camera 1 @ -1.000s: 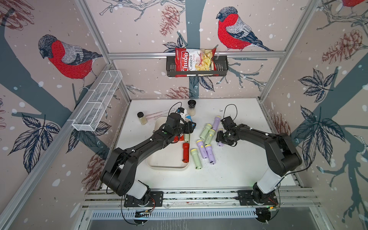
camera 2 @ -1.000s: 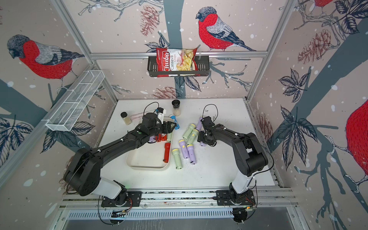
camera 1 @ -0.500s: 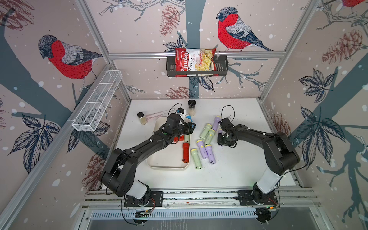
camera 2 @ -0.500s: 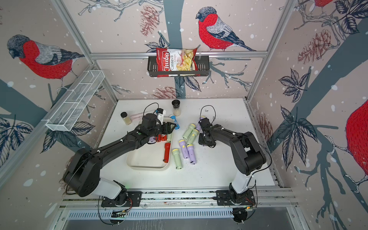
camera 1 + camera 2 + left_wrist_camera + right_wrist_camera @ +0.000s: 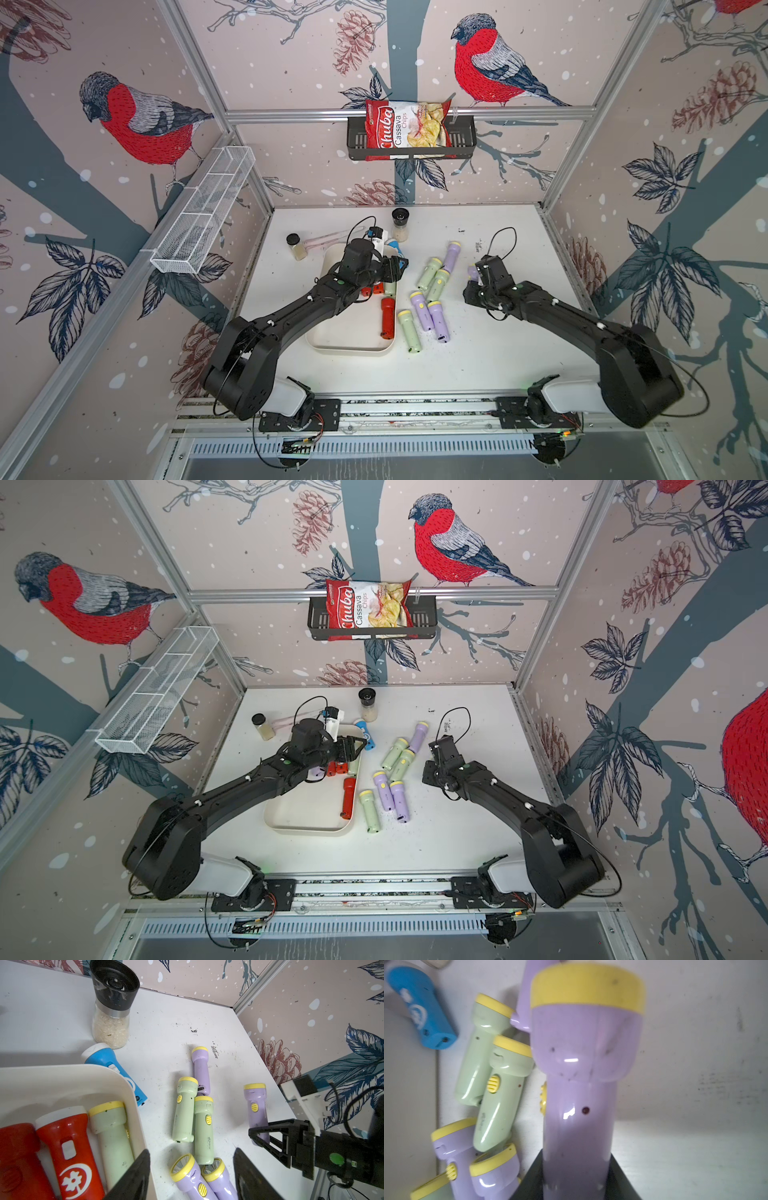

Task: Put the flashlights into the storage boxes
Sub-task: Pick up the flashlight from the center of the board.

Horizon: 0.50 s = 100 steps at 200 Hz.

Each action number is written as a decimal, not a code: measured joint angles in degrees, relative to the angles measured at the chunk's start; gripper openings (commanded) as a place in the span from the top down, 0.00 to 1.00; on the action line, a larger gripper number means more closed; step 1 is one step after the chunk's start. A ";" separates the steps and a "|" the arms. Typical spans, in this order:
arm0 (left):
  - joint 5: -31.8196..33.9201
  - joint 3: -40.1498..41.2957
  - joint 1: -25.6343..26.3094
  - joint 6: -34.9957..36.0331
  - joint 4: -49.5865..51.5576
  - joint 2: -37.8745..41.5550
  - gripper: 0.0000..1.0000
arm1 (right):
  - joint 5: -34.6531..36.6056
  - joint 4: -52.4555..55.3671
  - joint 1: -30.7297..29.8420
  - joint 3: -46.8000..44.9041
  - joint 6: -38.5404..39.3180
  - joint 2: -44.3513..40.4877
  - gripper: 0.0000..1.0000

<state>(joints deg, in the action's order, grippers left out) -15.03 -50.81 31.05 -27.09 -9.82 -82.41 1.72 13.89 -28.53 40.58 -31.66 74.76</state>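
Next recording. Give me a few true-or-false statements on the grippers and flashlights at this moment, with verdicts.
1. The right gripper is shut on a lilac flashlight. True.
2. The blue flashlight lies inside the tray. False: it lies on the table, just outside the tray's wall.
3. The left gripper grips a flashlight. False: its jaws stand open and empty.
4. A pale green flashlight lies in the tray beside a red flashlight. True.
5. The chips bag lies on the table. False: it sits in the black basket on the back wall.
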 measured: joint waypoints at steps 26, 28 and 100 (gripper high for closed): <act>-1.36 0.04 0.68 0.00 -1.31 0.24 0.37 | -2.54 -7.02 -0.24 -5.55 0.52 -7.85 0.71; -1.44 0.04 0.74 0.00 -1.49 0.24 0.37 | -2.75 -7.45 -0.26 -5.92 0.59 -8.35 0.71; -5.97 0.22 2.93 -1.46 -5.49 0.17 0.37 | -7.45 -22.12 -3.89 -12.26 3.23 -17.05 0.72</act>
<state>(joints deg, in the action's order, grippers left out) -20.99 -50.59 33.98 -28.56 -15.31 -82.24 -5.74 -8.23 -32.42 28.32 -28.42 57.71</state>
